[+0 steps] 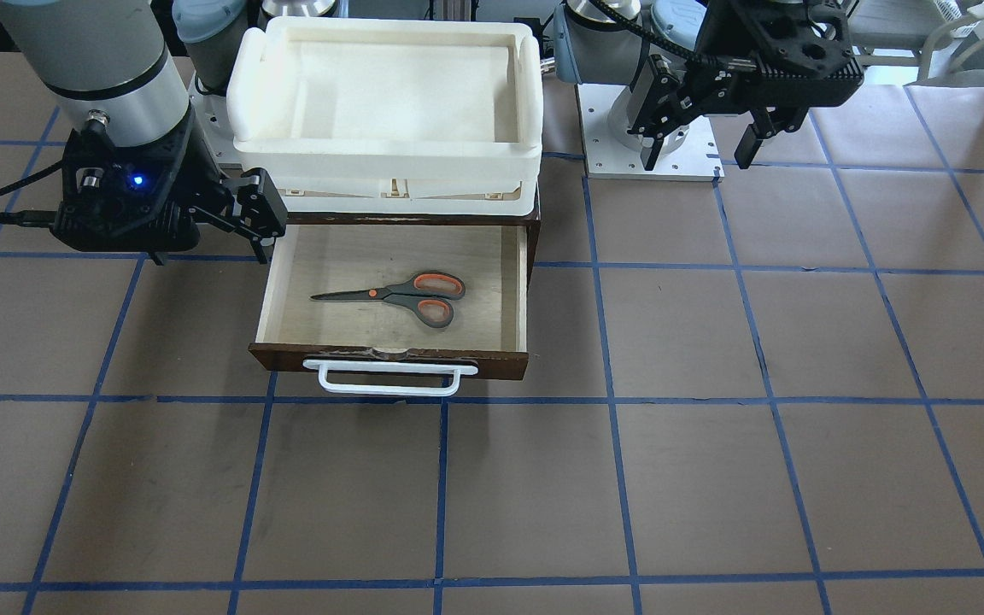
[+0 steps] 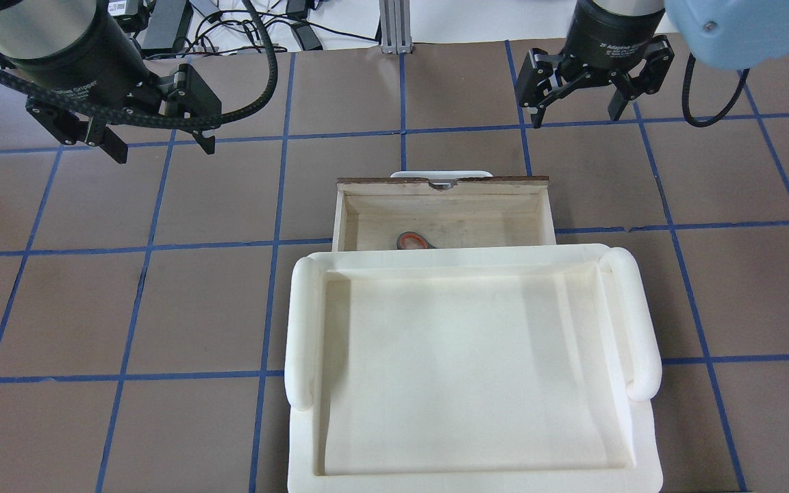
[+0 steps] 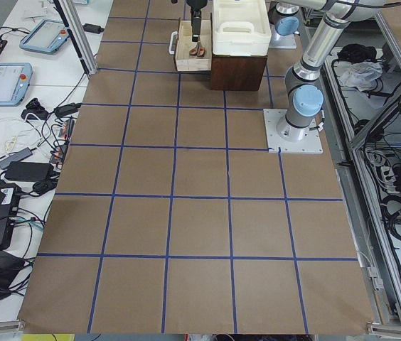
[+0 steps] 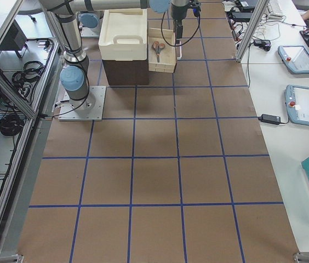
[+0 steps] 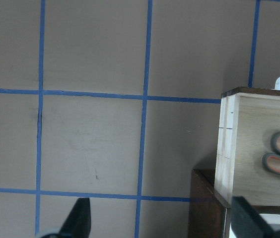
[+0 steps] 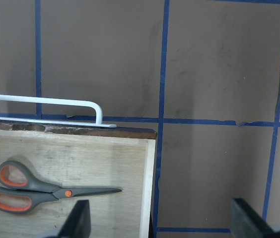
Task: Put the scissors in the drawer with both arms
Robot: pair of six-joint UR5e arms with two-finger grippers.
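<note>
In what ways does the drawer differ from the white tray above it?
The drawer is dark brown wood with a pale inside; the tray is cream-white all over. The drawer holds the scissors; the tray holds none. The drawer has a white bar handle; the tray has rounded side rims. Both are open-topped rectangles.

scissors point(image 1: 398, 298) lie flat inside drawer point(image 1: 509, 359), blades toward the robot's right | drawer stands pulled out away from the robot, below tray point(image 1: 385, 154) | left gripper point(image 2: 165, 147) off its left side, right gripper point(image 2: 576, 109) off its right, neither touching
</note>
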